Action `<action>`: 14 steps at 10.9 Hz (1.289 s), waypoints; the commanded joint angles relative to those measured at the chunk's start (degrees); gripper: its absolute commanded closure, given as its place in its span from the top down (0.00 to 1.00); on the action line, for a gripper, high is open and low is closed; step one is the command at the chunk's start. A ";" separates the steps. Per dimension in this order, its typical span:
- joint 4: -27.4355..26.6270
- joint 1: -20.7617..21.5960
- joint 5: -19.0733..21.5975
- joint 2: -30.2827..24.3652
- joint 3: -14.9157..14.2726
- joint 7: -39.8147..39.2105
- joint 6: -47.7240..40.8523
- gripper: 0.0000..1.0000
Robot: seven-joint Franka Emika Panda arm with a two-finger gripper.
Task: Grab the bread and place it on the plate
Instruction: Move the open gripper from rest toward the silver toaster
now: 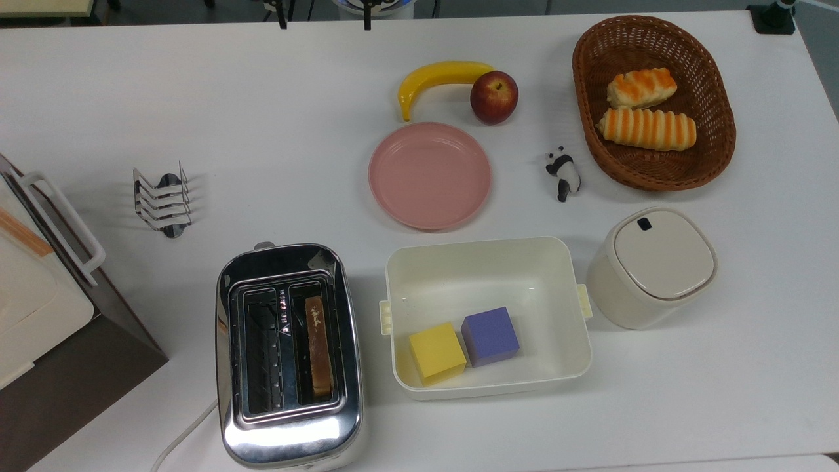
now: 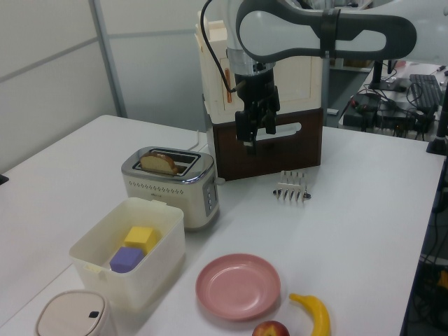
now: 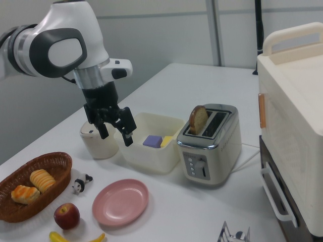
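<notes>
The gripper (image 3: 115,132) hangs above the table with jaws apparently wide apart, holding nothing, while the bread (image 3: 198,120) stands in the toaster (image 3: 209,146).

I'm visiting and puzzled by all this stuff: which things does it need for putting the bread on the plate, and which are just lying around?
Needed: tan-brown bread slice in chrome toaster; round pink plate; open pincer.

Lying about: yellow banana, red apple, wicker basket, white tub.

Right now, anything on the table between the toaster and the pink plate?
No. In the top view the table between the toaster and the plate is bare; the white tub sits just beside that line, on the top view's right.
</notes>
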 commanded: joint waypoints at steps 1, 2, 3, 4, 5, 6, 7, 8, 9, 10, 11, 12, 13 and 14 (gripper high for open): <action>-2.30 0.63 0.09 -1.93 -0.19 0.45 -1.03 1.00; -2.13 0.63 0.27 -1.93 -0.19 0.45 -1.04 1.00; -2.04 0.63 0.36 -1.93 -0.19 0.62 -0.95 1.00; -1.95 0.63 0.36 -1.93 -0.19 0.71 -0.95 1.00; -1.95 0.54 0.45 -1.84 -0.27 0.45 -0.51 1.00; -1.95 0.54 0.45 -1.76 -0.19 0.45 -0.16 1.00; -1.95 0.54 0.36 -1.67 -0.19 0.36 0.02 1.00; -1.86 0.54 0.36 -1.58 -0.27 0.36 1.50 1.00; -1.86 0.46 0.45 -1.41 -0.27 0.36 3.51 1.00; -1.86 0.45 0.45 -0.97 -0.27 0.36 5.54 1.00; -1.95 0.28 0.53 -0.62 -0.27 0.36 8.43 1.00; -1.86 0.28 0.71 0.52 -0.36 0.36 10.81 1.00; -1.77 0.19 0.80 1.57 -0.36 0.62 13.96 1.00; -1.86 0.19 0.80 2.37 -0.36 0.80 17.21 1.00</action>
